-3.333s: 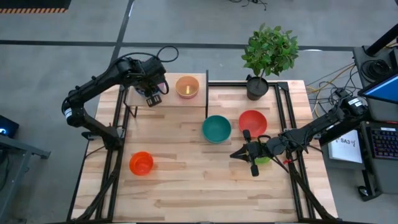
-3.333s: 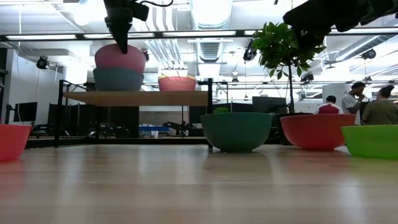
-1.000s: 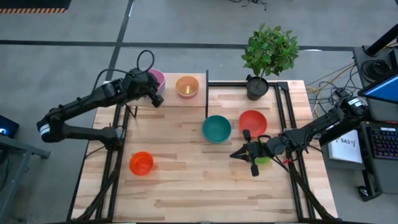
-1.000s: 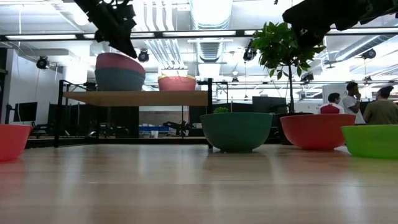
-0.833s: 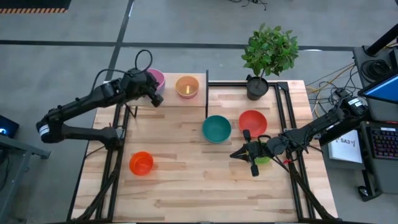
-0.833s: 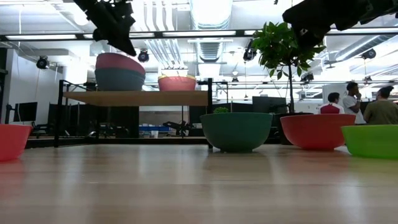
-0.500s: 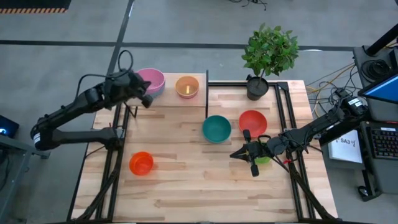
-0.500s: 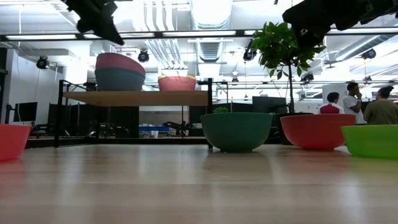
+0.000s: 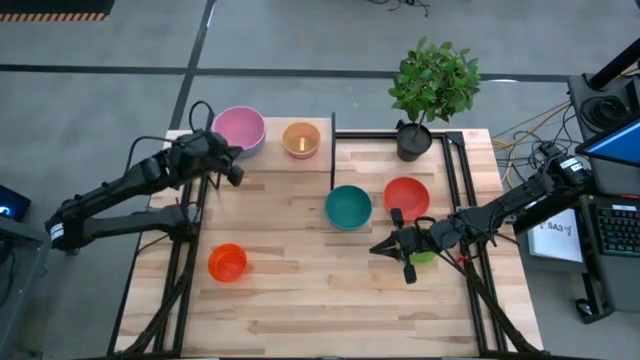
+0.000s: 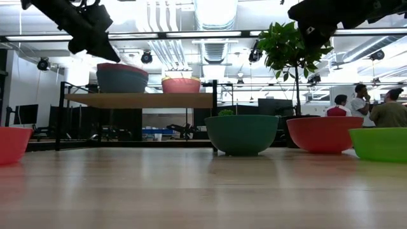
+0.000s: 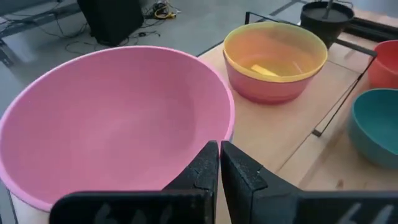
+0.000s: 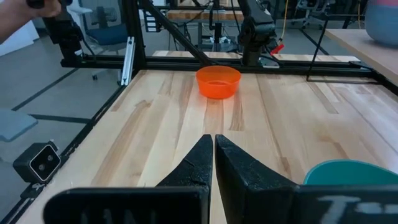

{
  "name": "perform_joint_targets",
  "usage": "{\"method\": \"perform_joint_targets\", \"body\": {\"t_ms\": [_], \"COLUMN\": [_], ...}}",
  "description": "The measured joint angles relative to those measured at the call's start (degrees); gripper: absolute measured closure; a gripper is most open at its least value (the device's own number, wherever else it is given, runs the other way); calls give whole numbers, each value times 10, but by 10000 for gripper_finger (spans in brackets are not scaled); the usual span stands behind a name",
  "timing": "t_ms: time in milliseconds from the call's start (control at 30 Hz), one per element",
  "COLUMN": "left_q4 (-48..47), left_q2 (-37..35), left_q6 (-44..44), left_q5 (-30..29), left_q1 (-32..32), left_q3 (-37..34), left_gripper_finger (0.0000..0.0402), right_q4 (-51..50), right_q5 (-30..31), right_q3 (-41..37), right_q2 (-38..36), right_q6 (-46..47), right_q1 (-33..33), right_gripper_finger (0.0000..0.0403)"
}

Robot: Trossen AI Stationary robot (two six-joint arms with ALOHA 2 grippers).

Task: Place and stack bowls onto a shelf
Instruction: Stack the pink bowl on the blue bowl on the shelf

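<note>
The light-wood shelf [image 9: 285, 162] stands at the table's far left. On it the pink bowl [image 9: 240, 128] sits nested in the blue bowl [image 10: 121, 81], next to a smaller yellow-orange bowl [image 9: 300, 139]. My left gripper [image 9: 233, 172] is shut and hovers over the shelf, right by the pink bowl's near rim. The teal bowl [image 9: 348, 206], red bowl [image 9: 406, 197] and orange bowl [image 9: 227, 262] rest on the tabletop. My right gripper [image 9: 381, 248] is shut and held above the table beside the green bowl [image 9: 424, 257], which its arm partly hides.
A black plant pot [image 9: 413, 140] with a leafy plant stands at the far edge, right of the shelf. Black frame rails [image 9: 458, 180] run along both table sides. Bare wood lies between the orange bowl and the teal bowl. People [image 10: 359, 102] stand in the room behind.
My left gripper has drawn back from the pink bowl toward the table's near-left. The pink bowl, which stood high and tilted in the blue bowl, has sunk down into it, so that only its rim shows above the blue one.
</note>
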Motion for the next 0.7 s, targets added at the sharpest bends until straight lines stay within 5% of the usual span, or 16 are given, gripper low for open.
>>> {"method": "perform_joint_targets", "body": {"t_ms": [167, 333, 700], "left_q4": [-2, -1, -11], "left_q2": [-6, -10, 22], "left_q6": [19, 59, 46], "left_q5": [-6, -102, -177], "left_q1": [0, 1, 11], "left_q3": [38, 82, 23], "left_gripper_finger": [402, 401, 401], "right_q4": [1, 4, 4], "right_q5": [0, 0, 0], "right_q3": [0, 0, 0], "right_q2": [0, 0, 0], "right_q6": [5, 12, 11], "right_q1": [0, 0, 0], "right_gripper_finger": [394, 394, 394]}}
